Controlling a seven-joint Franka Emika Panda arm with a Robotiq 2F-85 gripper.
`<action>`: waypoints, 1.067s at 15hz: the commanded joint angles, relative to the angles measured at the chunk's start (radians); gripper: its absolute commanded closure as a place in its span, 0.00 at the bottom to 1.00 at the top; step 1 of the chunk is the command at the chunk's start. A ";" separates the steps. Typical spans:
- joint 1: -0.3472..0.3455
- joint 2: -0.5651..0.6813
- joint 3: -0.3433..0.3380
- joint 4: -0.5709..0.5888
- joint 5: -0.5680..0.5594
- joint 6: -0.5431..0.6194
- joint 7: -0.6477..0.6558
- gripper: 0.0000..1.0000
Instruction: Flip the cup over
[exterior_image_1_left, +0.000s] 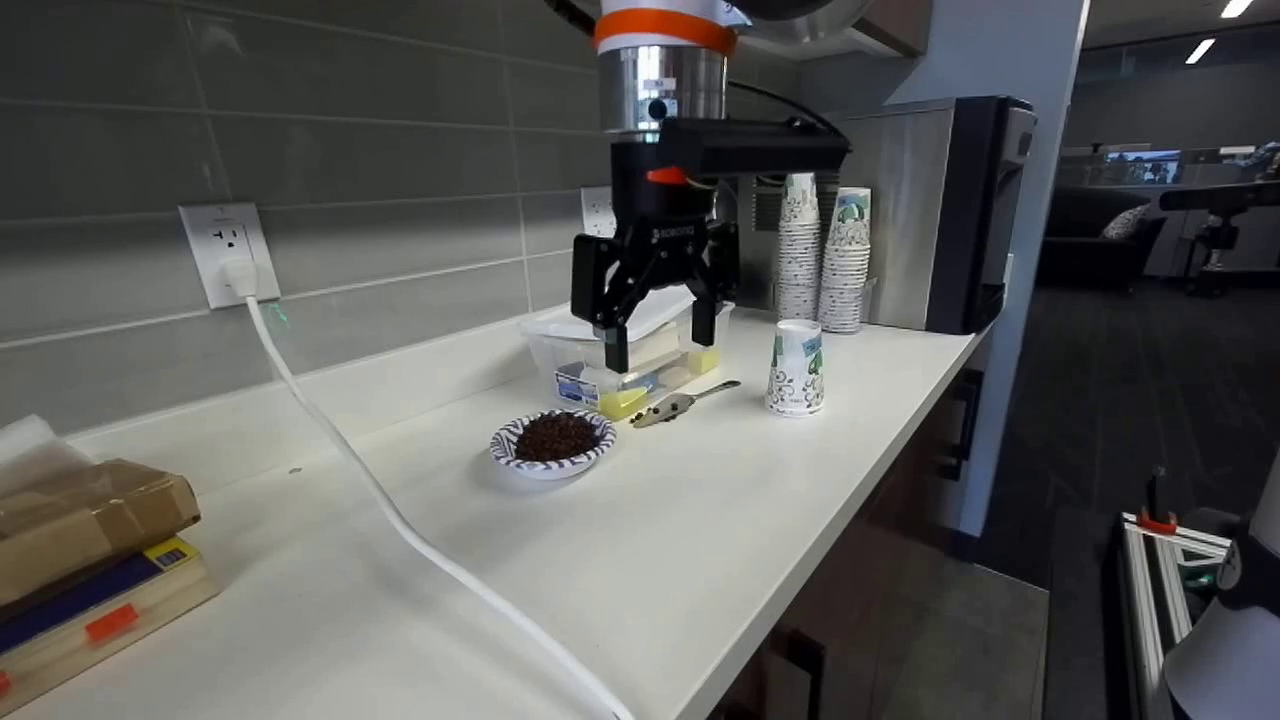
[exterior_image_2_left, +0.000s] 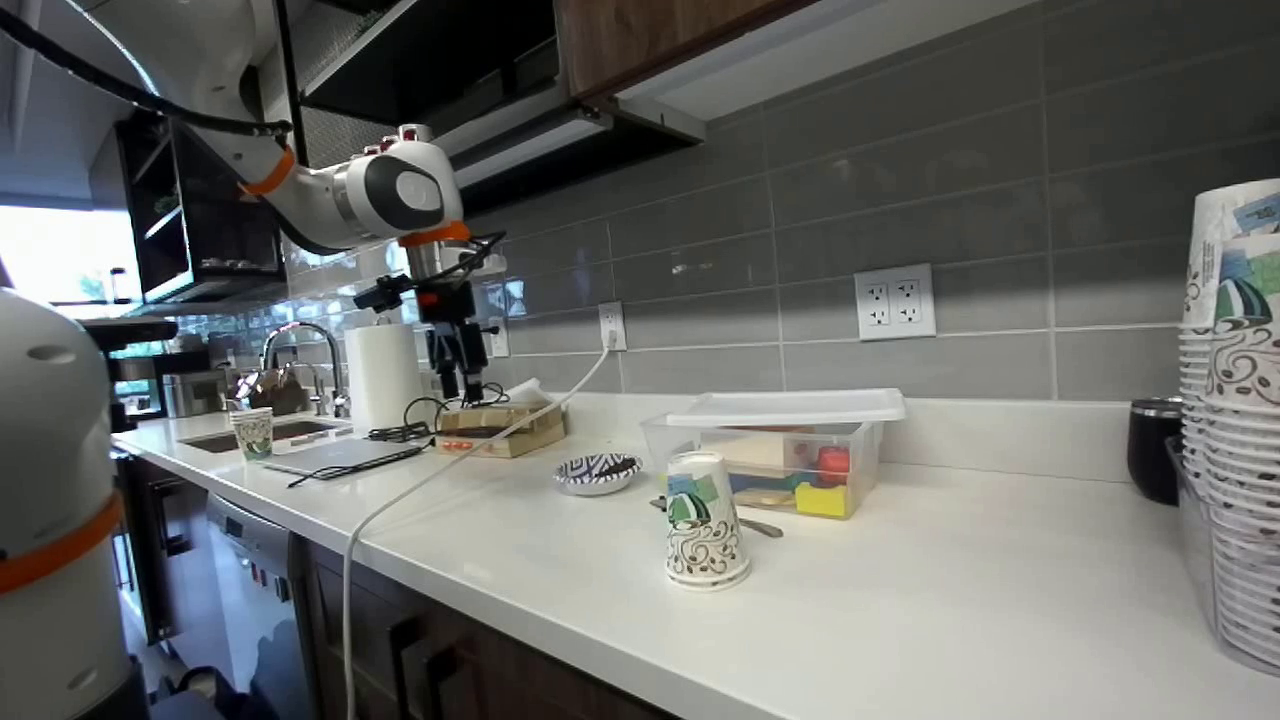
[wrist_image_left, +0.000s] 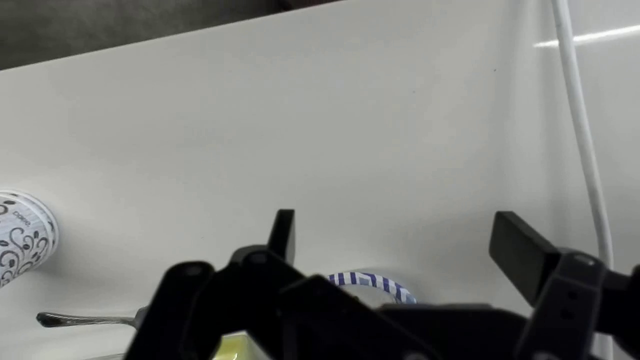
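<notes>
The cup (exterior_image_1_left: 797, 372) is white with a blue-green print. It stands on the white counter, wide rim down and narrow end up, with a double rim line at its foot. It shows in both exterior views (exterior_image_2_left: 704, 525) and, cut off, at the left edge of the wrist view (wrist_image_left: 22, 240). My gripper (exterior_image_1_left: 660, 340) is open and empty, pointing down, well above the counter and apart from the cup. In the wrist view its fingers (wrist_image_left: 392, 235) are wide apart, with counter and the rim of a patterned bowl between them. It also shows in an exterior view (exterior_image_2_left: 461, 392).
A patterned bowl (exterior_image_1_left: 555, 469) of dark beans lies below the gripper. A spoon (exterior_image_1_left: 668, 408) and a clear plastic box (exterior_image_1_left: 570, 365) are beside it. A white cable (exterior_image_1_left: 440, 565) crosses the counter. Cup stacks (exterior_image_1_left: 846, 270) stand at the far end. Another cup (exterior_image_2_left: 252, 435) stands near the sink.
</notes>
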 joint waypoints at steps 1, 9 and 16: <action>0.028 0.065 -0.071 0.091 -0.007 -0.130 -0.187 0.00; 0.014 0.149 -0.144 0.189 -0.266 -0.380 -0.463 0.00; 0.014 0.195 -0.182 0.132 -0.560 -0.357 -0.653 0.00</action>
